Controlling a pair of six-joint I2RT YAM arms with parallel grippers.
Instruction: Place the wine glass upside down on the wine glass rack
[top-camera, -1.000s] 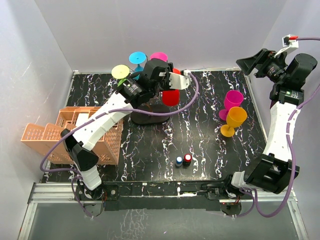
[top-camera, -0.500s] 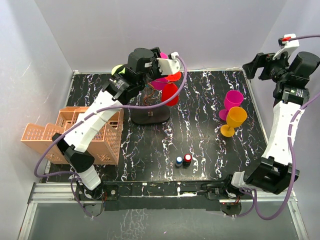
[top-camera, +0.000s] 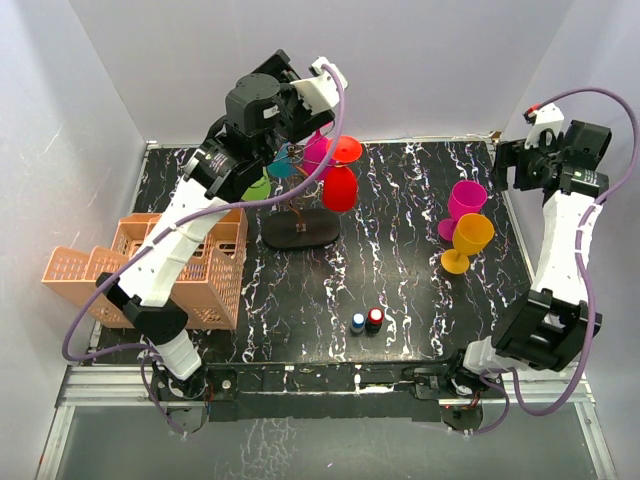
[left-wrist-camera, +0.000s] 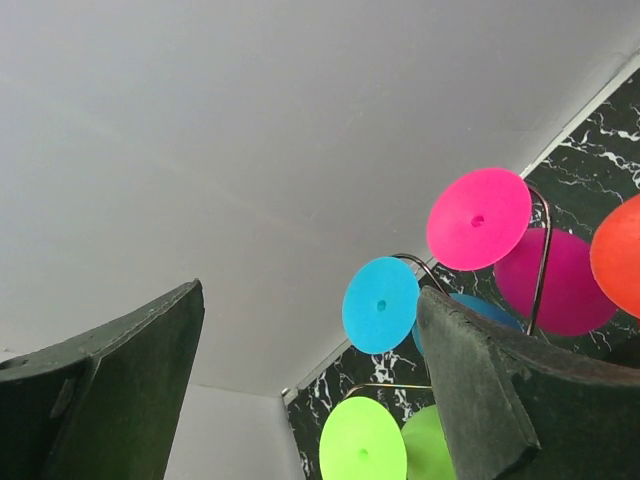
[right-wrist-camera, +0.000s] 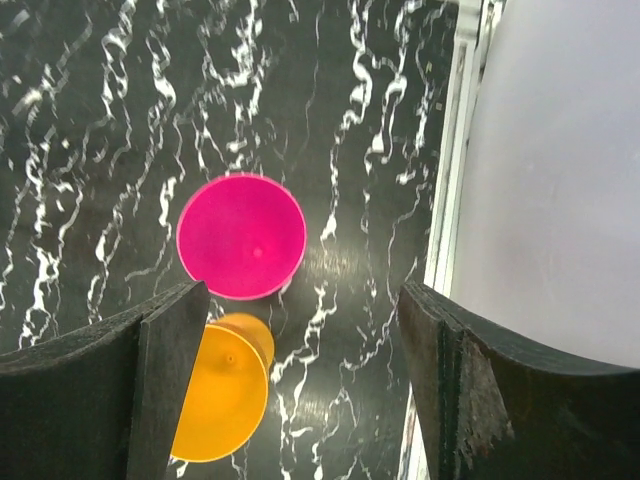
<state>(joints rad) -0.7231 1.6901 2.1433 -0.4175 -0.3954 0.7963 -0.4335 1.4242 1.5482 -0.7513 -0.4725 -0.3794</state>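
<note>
The wine glass rack (top-camera: 300, 232) stands on its black oval base at the middle back of the table. Upside-down glasses hang from it: red (top-camera: 340, 187), magenta (top-camera: 318, 155), blue (top-camera: 280, 167) and green (top-camera: 258, 187). My left gripper (top-camera: 300, 105) is open and empty, raised above the rack. Its wrist view shows the wire arms (left-wrist-camera: 541, 250) and the blue (left-wrist-camera: 380, 305), pink (left-wrist-camera: 478, 218) and green (left-wrist-camera: 362, 452) feet from above. My right gripper (top-camera: 512, 165) is open and empty, high above an upright pink glass (right-wrist-camera: 241, 236) and an orange glass (right-wrist-camera: 215, 405).
An orange lattice crate (top-camera: 170, 265) sits at the left edge. Two small items, one blue-topped (top-camera: 357, 322) and one red-topped (top-camera: 375, 317), stand near the front middle. The pink (top-camera: 466, 200) and orange (top-camera: 470, 240) glasses stand near the right wall. White walls close in three sides.
My left gripper has let go of the red glass and risen up and back from the rack; the red glass stays hanging. My right gripper has tilted down over the two upright glasses.
</note>
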